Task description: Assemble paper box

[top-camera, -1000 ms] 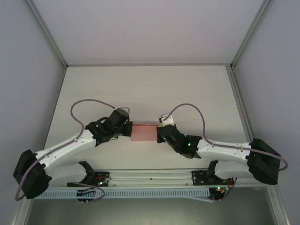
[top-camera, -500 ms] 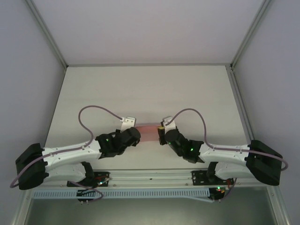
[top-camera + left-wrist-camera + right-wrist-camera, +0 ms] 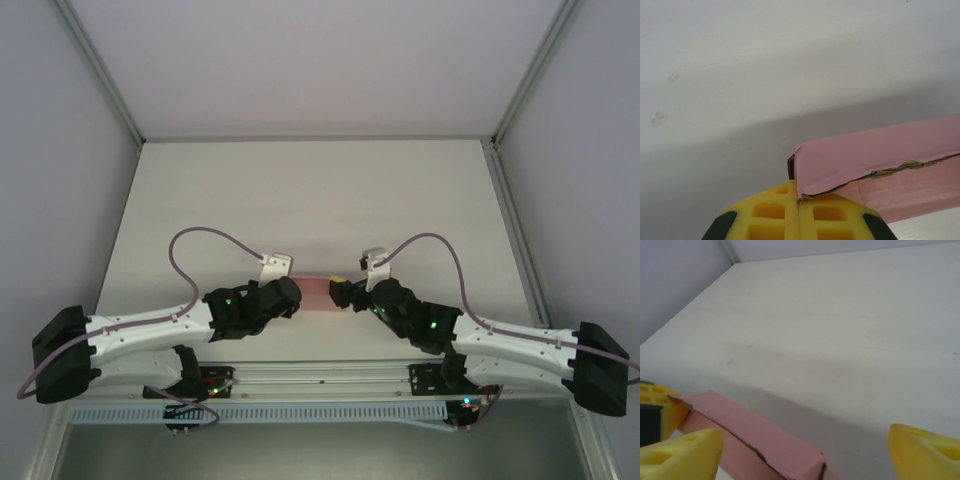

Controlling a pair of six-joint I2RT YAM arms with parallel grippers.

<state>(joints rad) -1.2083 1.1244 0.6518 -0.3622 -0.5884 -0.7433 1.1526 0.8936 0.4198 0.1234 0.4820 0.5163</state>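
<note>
Soft, even light falls from overhead onto the white table [image 3: 320, 190], with no glare on it. Under my left wrist, a broad grey shadow with fuzzy edges lies on the table around the paper box [image 3: 865, 160]. On the right wrist camera my yellow pads [image 3: 925, 450] are blurred, too close to focus. The top view is slightly grainy.

White shells along left arm [image 3: 150, 325] and right arm [image 3: 515, 335], with chunky black housings down at eight and four o'clock. Lilac cables [image 3: 205, 240] looping off both wrists, up towards twelve. Tiny green lights on the black wrist blocks. Left gripper [image 3: 798, 212] and right gripper [image 3: 343, 291]: yellow pads [image 3: 830, 220], square-pocketed, dark at the corners.
</note>
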